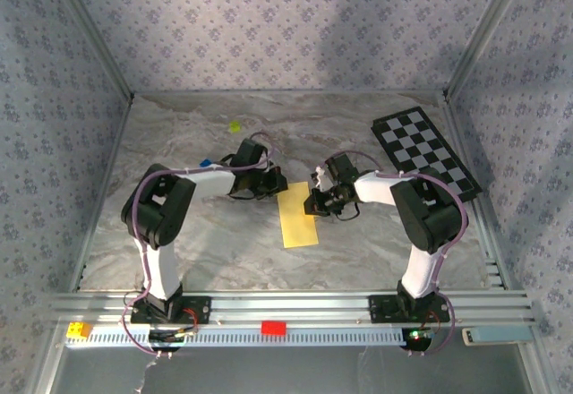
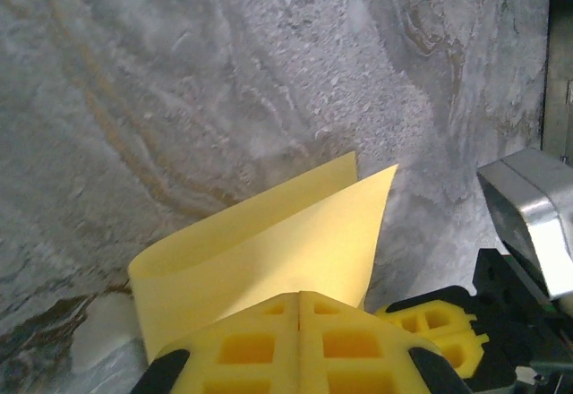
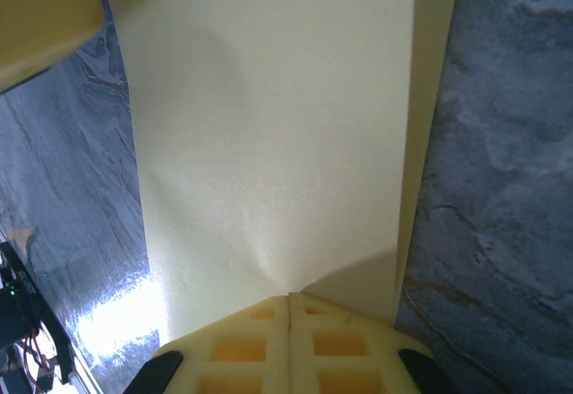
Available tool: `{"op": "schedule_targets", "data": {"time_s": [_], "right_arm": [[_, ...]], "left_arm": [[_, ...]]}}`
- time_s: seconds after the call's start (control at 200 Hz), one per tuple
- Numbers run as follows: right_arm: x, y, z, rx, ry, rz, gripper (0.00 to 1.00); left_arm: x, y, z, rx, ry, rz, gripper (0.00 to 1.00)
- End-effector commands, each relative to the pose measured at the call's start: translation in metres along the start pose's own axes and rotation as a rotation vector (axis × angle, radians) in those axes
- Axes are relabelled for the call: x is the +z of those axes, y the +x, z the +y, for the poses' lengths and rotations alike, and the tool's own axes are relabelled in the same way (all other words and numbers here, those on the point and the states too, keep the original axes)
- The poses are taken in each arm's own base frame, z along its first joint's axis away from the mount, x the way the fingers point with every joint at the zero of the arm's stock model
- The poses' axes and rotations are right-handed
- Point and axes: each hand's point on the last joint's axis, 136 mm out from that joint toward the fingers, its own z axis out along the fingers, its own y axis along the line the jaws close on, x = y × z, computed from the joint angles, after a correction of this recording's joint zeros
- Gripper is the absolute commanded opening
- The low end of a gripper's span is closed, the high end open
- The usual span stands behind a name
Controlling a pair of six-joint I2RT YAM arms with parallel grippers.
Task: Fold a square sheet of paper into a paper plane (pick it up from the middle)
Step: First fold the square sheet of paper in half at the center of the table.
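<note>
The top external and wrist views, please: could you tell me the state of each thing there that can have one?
square sheet of paper: doubled over into a narrow strip, bend rounded rather than creased flat, edges not lined up.
left gripper: shut on the paper.
right gripper: shut on the paper.
checkered board: lying flat at the far right, untouched.
yellow-green block: lying loose at the far side, apart from both arms.

The sheet of paper (image 1: 298,218) lies folded at mid-desk (image 1: 206,251), between the two arms. The left tool (image 1: 278,188) grips its far left edge, and the right tool (image 1: 311,203) grips its right edge. The checkered board (image 1: 424,150) lies at the far right, and a small block (image 1: 235,127) lies behind.
</note>
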Motion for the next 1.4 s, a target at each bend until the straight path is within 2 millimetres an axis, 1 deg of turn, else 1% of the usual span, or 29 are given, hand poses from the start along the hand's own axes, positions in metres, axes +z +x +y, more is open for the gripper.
{"op": "schedule_targets", "data": {"time_s": [0.0, 0.065, 0.205, 0.53, 0.675, 0.805, 0.94, 1.179, 1.289, 1.394], "right_arm": [[0.009, 0.061, -0.084, 0.152, 0.305, 0.156, 0.0], [0.01, 0.061, -0.083, 0.151, 0.303, 0.157, 0.0], [0.009, 0.062, -0.084, 0.153, 0.307, 0.158, 0.0], [0.009, 0.063, -0.084, 0.151, 0.307, 0.159, 0.0], [0.009, 0.063, -0.083, 0.15, 0.302, 0.158, 0.0], [0.008, 0.063, -0.083, 0.149, 0.3, 0.156, 0.0], [0.008, 0.062, -0.082, 0.148, 0.295, 0.155, 0.0], [0.008, 0.06, -0.081, 0.147, 0.292, 0.153, 0.0], [0.008, 0.059, -0.08, 0.146, 0.291, 0.151, 0.0], [0.008, 0.059, -0.081, 0.147, 0.291, 0.151, 0.0]], "left_arm": [[0.011, 0.007, 0.02, -0.007, -0.061, 0.049, 0.01], [0.014, 0.009, 0.033, -0.024, -0.095, 0.054, 0.0], [0.013, 0.007, 0.049, -0.038, -0.133, 0.038, 0.0], [0.0, -0.021, 0.057, -0.041, -0.157, -0.034, 0.01], [-0.005, -0.03, 0.065, -0.06, -0.178, -0.06, 0.01], [-0.008, -0.035, 0.063, -0.069, -0.178, -0.078, 0.01], [-0.016, -0.041, 0.053, -0.071, -0.166, -0.104, 0.01], [-0.042, -0.046, 0.016, -0.022, -0.125, -0.149, 0.03], [-0.048, -0.038, -0.004, 0.011, -0.08, -0.138, 0.03], [-0.042, -0.018, -0.02, 0.051, -0.03, -0.078, 0.04]]}}
